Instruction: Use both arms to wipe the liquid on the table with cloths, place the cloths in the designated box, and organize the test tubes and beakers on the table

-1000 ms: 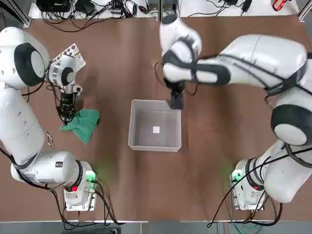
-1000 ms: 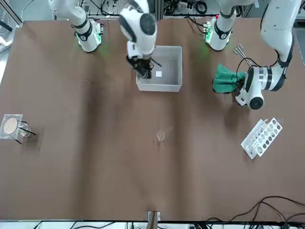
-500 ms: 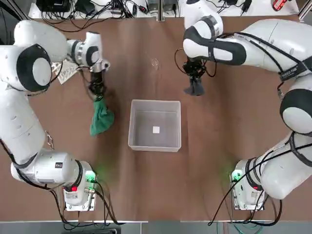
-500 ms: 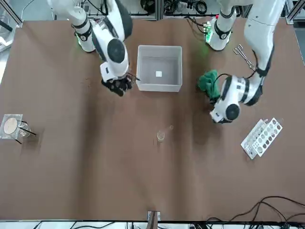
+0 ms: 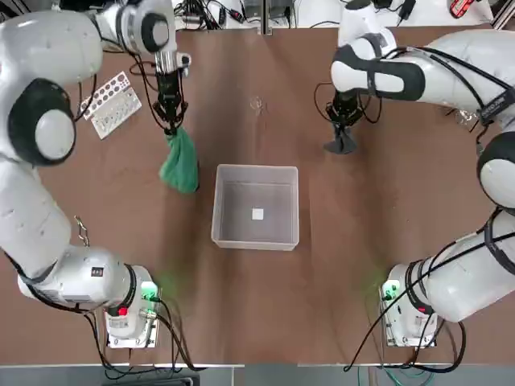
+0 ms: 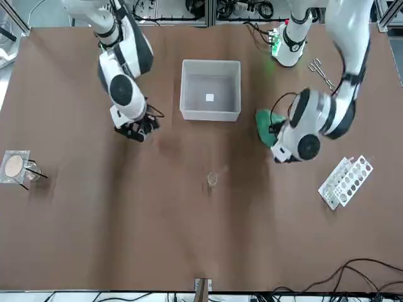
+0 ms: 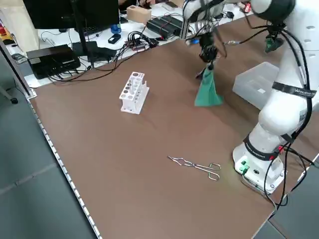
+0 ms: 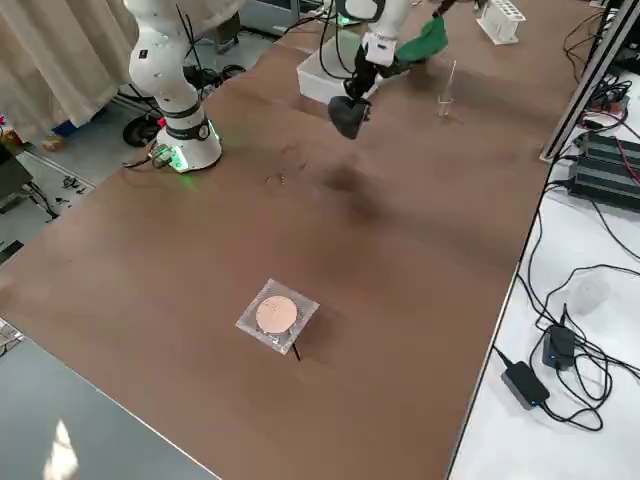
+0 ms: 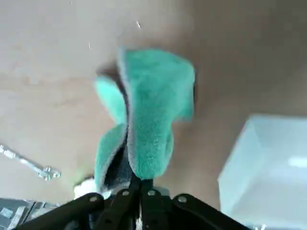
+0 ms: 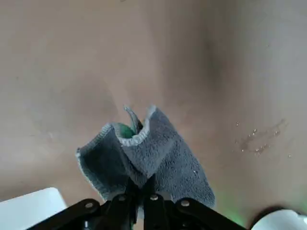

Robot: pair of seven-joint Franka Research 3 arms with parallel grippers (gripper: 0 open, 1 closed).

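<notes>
The translucent box (image 5: 255, 206) sits mid-bench, with only a small white square on its floor. To the robot's left of it and a bit farther out, the left hand (image 5: 170, 123) is clamped on the top of the green cloth (image 5: 180, 159), which hangs down from the fingers above the bench (image 5: 241, 305) – its lower end hangs close to the box's far left corner. On the box's other side, to the right and farther out, the right hand (image 5: 343, 121) pinches the dark grey cloth (image 5: 340, 145), bunched and dangling well above the wood. A few droplets of liquid (image 10: 259, 139) glisten on the bench near that cloth. Beyond the box, toward the far edge, stands a tiny clear beaker (image 6: 212, 179). The white tube rack (image 5: 110, 103) lies out past the left hand, well off the box's left side – and metal tongs (image 7: 196, 165) rest near the left arm's base.
</notes>
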